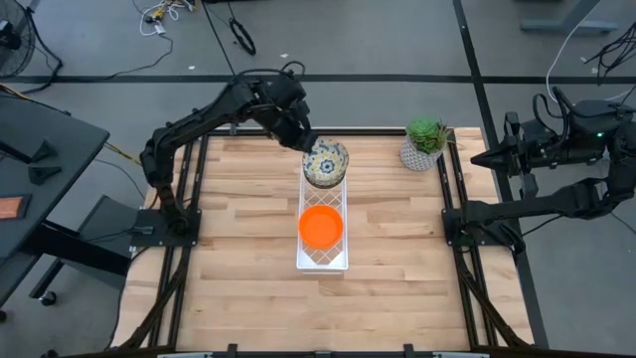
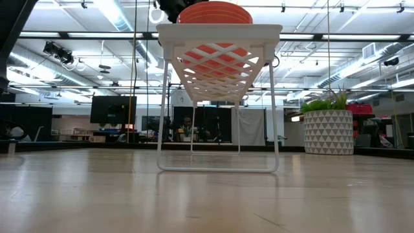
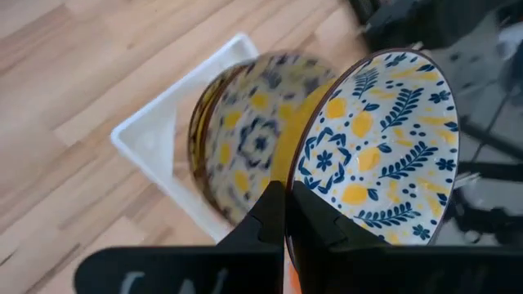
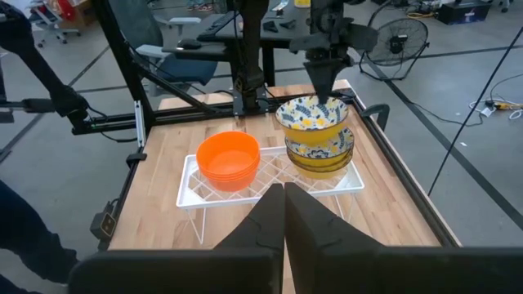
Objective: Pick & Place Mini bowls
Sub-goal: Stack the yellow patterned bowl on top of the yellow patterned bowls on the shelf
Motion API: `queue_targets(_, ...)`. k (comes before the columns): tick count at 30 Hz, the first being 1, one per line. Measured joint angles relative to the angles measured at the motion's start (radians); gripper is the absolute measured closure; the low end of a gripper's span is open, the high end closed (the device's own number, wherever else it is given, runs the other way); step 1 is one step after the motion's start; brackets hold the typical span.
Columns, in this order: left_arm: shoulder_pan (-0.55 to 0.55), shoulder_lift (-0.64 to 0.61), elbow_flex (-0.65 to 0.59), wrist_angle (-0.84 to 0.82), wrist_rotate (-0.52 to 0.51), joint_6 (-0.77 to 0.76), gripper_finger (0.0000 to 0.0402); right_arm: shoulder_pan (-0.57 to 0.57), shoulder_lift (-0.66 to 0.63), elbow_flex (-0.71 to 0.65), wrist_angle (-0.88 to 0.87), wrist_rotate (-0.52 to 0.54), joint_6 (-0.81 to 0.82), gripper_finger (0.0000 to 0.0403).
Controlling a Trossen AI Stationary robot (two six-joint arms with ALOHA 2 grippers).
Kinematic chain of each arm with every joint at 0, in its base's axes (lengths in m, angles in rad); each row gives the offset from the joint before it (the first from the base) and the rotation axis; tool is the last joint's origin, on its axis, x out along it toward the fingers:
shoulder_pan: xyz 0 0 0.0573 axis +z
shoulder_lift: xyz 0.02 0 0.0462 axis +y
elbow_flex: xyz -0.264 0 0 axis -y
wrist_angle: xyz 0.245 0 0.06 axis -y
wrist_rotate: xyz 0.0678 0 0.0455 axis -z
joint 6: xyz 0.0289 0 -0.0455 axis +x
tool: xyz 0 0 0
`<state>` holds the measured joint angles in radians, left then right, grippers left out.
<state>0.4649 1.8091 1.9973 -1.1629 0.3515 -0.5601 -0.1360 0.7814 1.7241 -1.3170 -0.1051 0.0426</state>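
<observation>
A white wire rack point(image 1: 323, 254) stands mid-table. A stack of plain orange mini bowls point(image 1: 321, 227) sits in its near half, also in the right wrist view point(image 4: 229, 159). A stack of floral mini bowls point(image 4: 320, 151) sits in its far half. My left gripper point(image 1: 308, 144) is over the rack's far end, shut on one more floral bowl point(image 4: 312, 114) right over that stack. My right gripper point(image 4: 283, 196) waits shut beyond the table's right edge, touching nothing. In the low view only the orange bowls point(image 2: 215, 11) show in the rack. My left gripper pinches the top floral bowl by its rim point(image 3: 304, 214), one finger inside the bowl and one outside. The fingers come from above, slanting in from the far left. The bowl is held slightly tilted just over the floral stack point(image 3: 237, 143); whether it touches the bowl beneath, I cannot tell.
A potted green plant point(image 1: 425, 144) in a white patterned pot stands near the table's far right corner, right of the rack. Bare wooden tabletop point(image 1: 229, 249) lies left, right and near of the rack. The room beyond holds desks and cables.
</observation>
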Motion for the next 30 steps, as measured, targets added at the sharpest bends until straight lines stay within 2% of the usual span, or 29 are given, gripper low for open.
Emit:
queue_targets(10, -0.015, 0.031, -0.001, -0.026, -0.045, 0.049, 0.0395, 0.0, 0.0, 0.0, 0.0, 0.0, 0.0, 0.0392)
queue_targets(30, -0.018, 0.083, -0.001, -0.021, -0.053, 0.103, 0.0392, 0.0, 0.0, 0.0, 0.0, 0.0, 0.0, 0.0392)
